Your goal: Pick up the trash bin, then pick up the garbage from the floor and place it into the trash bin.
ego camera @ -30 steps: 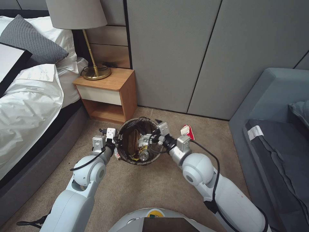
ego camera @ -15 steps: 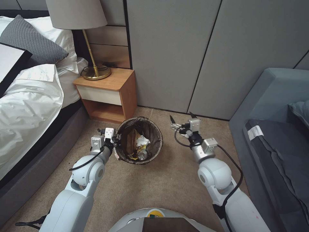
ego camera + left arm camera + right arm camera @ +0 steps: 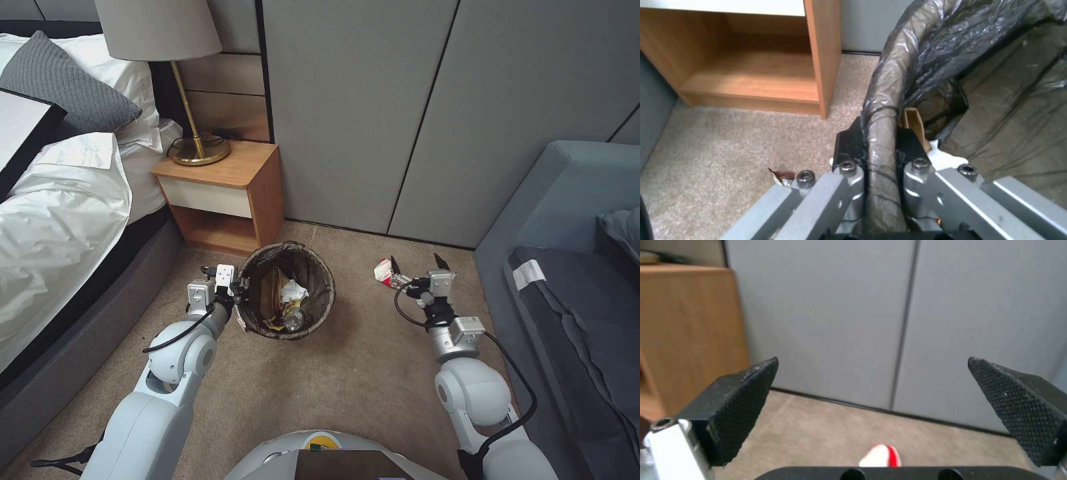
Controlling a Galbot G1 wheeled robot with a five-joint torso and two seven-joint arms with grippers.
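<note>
The trash bin, lined with a dark bag, stands on the carpet. My left gripper is shut on its near-left rim, one finger outside and one inside. Inside the bin lie a tan paper bag, a white tissue, a yellow wrapper and a bottle. A red-and-white packet lies on the floor right of the bin. My right gripper hovers open just to the packet's right, nothing between its fingers. A tiny red wrapper lies beside the left gripper.
A wooden nightstand with a brass lamp stands behind the bin. The bed runs along the left, a grey sofa along the right, wall panels behind. Open carpet lies between the arms.
My right gripper has swung from above the bin out to the right and now hangs open by the red-and-white packet. The left gripper keeps its hold on the rim.
</note>
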